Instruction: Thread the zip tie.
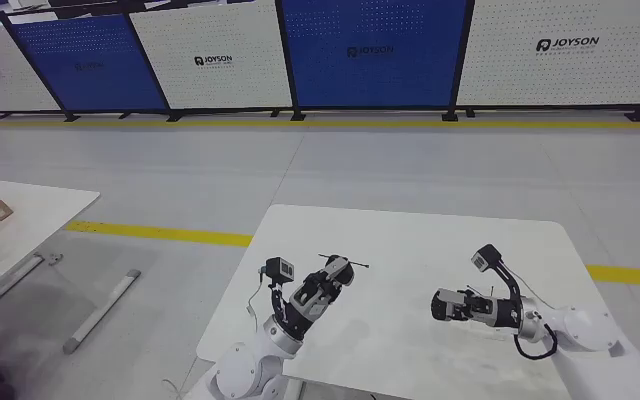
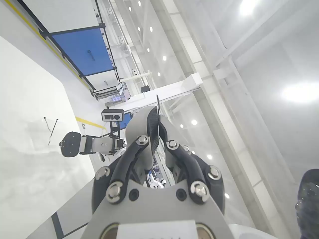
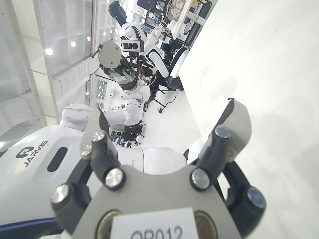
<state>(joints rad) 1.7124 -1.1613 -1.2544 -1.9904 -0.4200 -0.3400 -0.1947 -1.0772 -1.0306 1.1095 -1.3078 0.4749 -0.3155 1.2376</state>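
Zip tie [image 2: 158, 104] is sitting pinched in my closed left end effector [image 2: 155, 119] near the tabletop's [image 1: 400, 232] left edge; my right end effector [image 3: 165, 109] is gaping empty. Strap twisting is risking a missed head.

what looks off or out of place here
Nothing stands out. The left claw is shut on one zip tie, the right claw is open and empty, and two spare zip ties lie on the table.
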